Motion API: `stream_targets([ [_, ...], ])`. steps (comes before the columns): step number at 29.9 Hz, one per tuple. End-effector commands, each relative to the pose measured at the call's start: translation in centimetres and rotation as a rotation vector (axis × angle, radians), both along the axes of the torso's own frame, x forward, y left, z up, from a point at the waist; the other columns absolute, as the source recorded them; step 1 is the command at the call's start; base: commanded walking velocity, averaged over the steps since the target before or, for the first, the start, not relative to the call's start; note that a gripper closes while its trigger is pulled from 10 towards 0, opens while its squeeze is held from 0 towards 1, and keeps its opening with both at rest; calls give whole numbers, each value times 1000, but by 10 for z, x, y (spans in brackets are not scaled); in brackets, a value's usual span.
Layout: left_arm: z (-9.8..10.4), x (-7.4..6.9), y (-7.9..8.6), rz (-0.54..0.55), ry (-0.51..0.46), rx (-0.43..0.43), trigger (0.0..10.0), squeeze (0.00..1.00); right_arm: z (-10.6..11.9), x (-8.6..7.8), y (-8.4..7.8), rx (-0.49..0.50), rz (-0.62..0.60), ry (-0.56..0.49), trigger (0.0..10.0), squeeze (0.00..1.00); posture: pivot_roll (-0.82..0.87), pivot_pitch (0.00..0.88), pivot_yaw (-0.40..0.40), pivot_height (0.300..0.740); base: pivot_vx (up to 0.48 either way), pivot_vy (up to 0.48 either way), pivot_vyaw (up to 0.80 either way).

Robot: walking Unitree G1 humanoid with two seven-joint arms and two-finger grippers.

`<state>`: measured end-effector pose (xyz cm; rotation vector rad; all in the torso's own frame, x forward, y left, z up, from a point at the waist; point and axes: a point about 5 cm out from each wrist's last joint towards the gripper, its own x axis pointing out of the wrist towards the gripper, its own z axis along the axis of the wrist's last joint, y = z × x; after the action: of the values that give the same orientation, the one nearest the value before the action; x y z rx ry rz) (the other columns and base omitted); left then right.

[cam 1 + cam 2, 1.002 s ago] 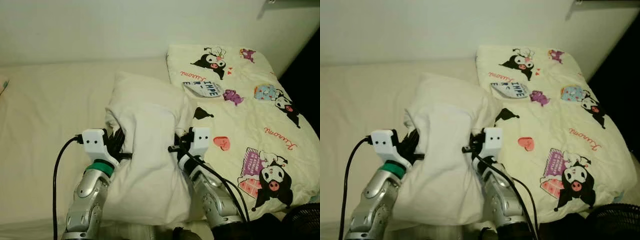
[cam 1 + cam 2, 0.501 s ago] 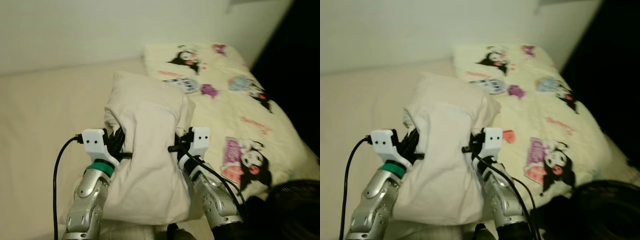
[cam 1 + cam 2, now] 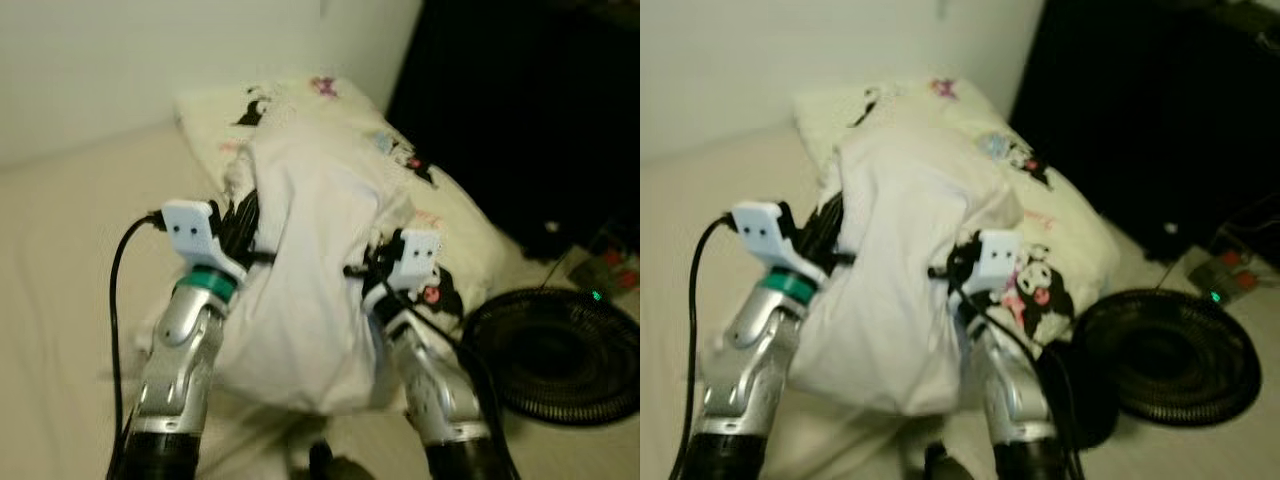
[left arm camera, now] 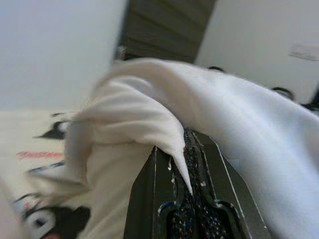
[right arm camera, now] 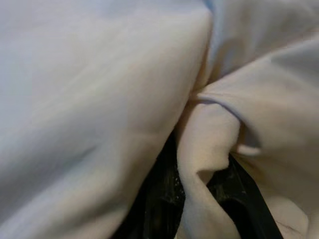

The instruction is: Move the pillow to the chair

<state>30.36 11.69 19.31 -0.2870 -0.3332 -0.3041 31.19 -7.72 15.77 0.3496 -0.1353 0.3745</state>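
A white pillow [image 3: 310, 270] hangs between my two arms, lifted off the bed. My left gripper [image 3: 240, 235] is shut on the pillow's left side, with cloth pinched between its black fingers [image 4: 184, 199]. On the other side, my right gripper [image 3: 375, 275] is shut on a fold of the pillow's cloth [image 5: 204, 149]. Both grippers' fingertips are buried in the fabric. The pillow sags below the grippers and bunches up above them.
Behind the pillow lies a cream bed [image 3: 60, 260] with a cartoon-print quilt [image 3: 450, 215] on its right part. A round black fan [image 3: 560, 355] lies on the floor at the right. Beyond it is a dark area with small lit items [image 3: 600, 270].
The camera has swung to the right: the bed and quilt slid left and the fan and dark room came into view. Both grippers still hold the pillow, which rides a little higher.
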Motion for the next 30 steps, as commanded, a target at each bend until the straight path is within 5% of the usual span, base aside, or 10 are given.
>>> stream_targets([
  [1, 6, -2, -24, -137, -29, 11, 10000, 0, 18, -6, 26, 73, 74, -56, 10000, 0, 7, 50, 37, 740, 0, 0, -800],
  [30, 4, -7, -34, -188, -11, 15, 10000, 0, 19, -11, 20, 47, 45, -48, 10000, 0, -2, 57, 49, 740, 0, 0, -800],
])
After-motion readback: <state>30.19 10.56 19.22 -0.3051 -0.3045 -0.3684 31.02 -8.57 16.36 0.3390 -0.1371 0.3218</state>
